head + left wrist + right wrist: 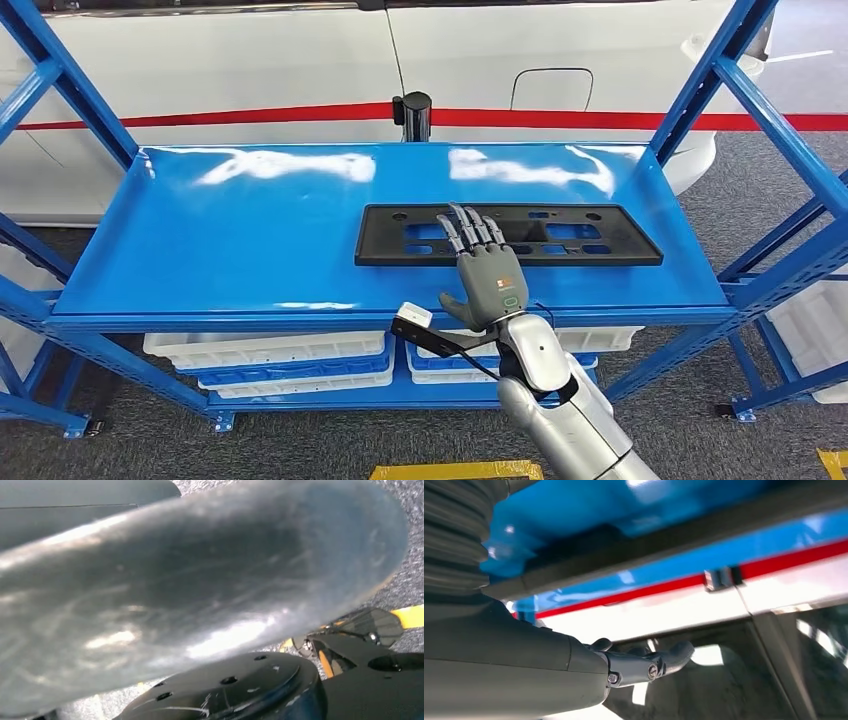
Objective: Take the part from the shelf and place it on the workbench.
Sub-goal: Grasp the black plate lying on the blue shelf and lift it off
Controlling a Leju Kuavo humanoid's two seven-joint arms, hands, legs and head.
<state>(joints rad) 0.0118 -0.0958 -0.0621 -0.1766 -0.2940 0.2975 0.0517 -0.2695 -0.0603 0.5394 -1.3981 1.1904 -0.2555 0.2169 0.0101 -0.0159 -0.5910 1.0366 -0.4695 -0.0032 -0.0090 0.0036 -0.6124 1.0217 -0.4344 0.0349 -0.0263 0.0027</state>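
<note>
- Grey carpet lay under a blue metal shelf [250, 240], with a white car body and a red barrier belt just behind it and white bins [270, 355] stacked on the lower level.
- On the shelf's top surface, toward its right half, a flat black part [600, 235] lay lengthwise, a long plate with cut-out slots, set near the front edge — within easy reach from the front.
- The right hand [482, 268] reached in from below and hovered over the part's left-centre stretch, fingers [470, 228] spread and extended, palm down, holding nothing.
- From the head view the fingertips overlapped the part, but whether they actually touched it I could not tell; the right wrist view was blurred and showed the thumb [644, 665] against the car's dark window — probably very close.
- The flat, wide pose suited a thin plate: it looked like the approach before closing on the near edge, so the task seemed barely begun.
- The left hand's state could not be told; the left wrist view showed a blurred silver arm and some floor.
</note>
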